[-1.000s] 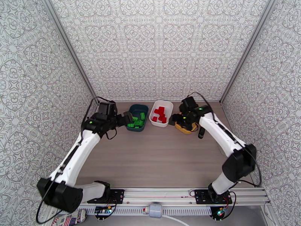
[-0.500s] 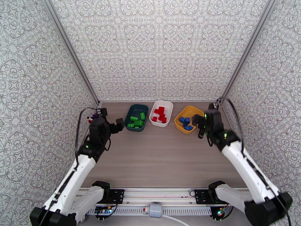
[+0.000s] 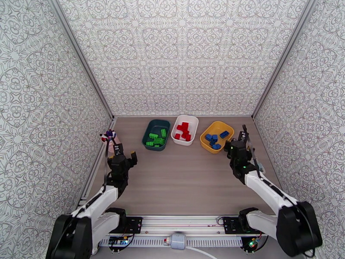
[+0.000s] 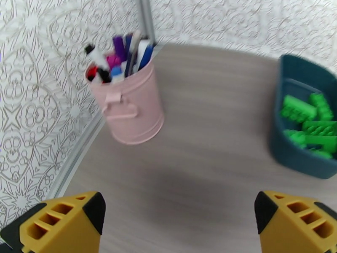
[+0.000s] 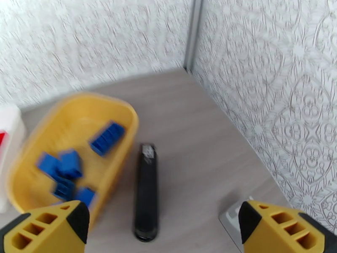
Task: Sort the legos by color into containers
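Note:
Three containers stand in a row at the back: a dark teal tray [image 3: 156,135] with green legos [image 3: 156,139], a white tray [image 3: 185,129] with red legos [image 3: 183,130], and a yellow tray [image 3: 217,135] with blue legos [image 3: 214,139]. My left gripper [image 3: 125,153] hangs open and holds nothing, left of the teal tray [image 4: 295,159] and near of the pink cup. My right gripper [image 3: 236,143] is open with nothing in it, just right of the yellow tray [image 5: 126,119], where several blue legos [image 5: 107,136] lie. Green legos [image 4: 311,125] fill the teal tray in the left wrist view.
A pink cup of pens [image 4: 130,110] [image 3: 110,141] stands by the left wall. A black bar-like object [image 5: 146,190] lies on the table beside the yellow tray. A small grey item [image 5: 234,215] sits near the right wall. Patterned walls enclose the table.
Both arms have pulled back from the trays toward the near edge. The right gripper left the yellow tray and opened fully; the left gripper left the teal tray.

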Available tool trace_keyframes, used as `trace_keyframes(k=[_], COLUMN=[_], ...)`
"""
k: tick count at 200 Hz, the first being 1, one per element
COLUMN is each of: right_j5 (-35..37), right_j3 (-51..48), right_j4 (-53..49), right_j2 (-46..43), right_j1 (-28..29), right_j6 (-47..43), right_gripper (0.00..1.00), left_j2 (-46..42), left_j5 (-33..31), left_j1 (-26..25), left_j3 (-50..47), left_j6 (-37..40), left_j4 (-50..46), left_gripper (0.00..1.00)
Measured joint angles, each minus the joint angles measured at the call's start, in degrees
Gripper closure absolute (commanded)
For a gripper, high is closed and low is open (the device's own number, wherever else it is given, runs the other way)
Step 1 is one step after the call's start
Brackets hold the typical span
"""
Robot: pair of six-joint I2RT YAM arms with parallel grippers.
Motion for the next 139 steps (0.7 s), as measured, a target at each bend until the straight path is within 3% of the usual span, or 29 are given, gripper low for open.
trace_keyframes(k=[43, 91, 139], right_j5=[-0.92, -5.33, -10.91], right_j3=[-4.07, -7.34, -7.91], right_j4=[12.96, 27.76, 30.29], right_j2=[8.26, 10.82, 13.97], right_j1=[-1.70, -3.87, -5.66], right_j6=[-3.67, -8.04, -9.44], right_gripper=[0.01, 0.01, 0.01], left_j2=[12.07, 22.86, 24.17], left_j5=[2.21, 5.57, 7.74], left_j1=[2.75, 4.22, 5.40], left_j3=[0.59, 1.09, 2.58], left_j6=[2.19, 4.26, 4.44], left_j4=[14.40, 28.50, 30.05], left_gripper=[0.01, 0.01, 0.01])
